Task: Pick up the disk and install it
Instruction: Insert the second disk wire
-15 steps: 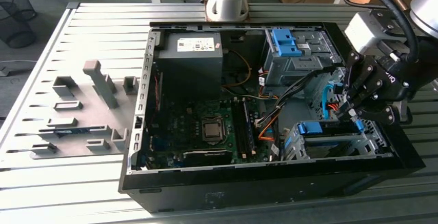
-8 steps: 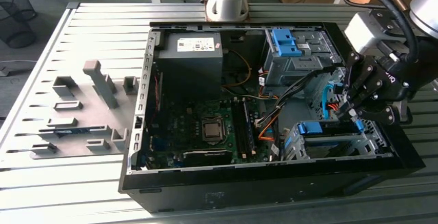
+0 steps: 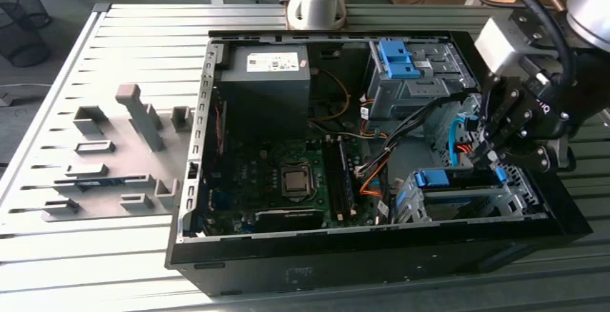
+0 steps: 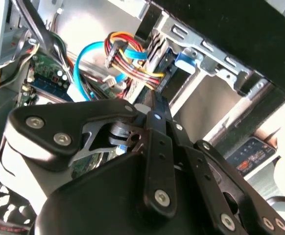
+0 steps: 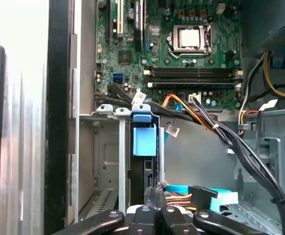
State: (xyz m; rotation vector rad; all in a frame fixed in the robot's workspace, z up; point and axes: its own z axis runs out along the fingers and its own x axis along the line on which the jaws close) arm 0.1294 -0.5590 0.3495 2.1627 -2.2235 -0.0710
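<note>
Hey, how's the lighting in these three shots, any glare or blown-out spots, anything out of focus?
Exterior view: even daylight, soft sheen on the slatted table, computer case interior dim. Second wrist view: the gripper looms close and soft, with blown-out white at the picture's edges. First wrist view: washed-out bright strip outside the case wall, motherboard clear.

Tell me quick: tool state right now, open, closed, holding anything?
Tool: over the lower drive cage inside the computer case, at the exterior view's right; open or closed cannot be told, nor whether it holds the disk.
</note>
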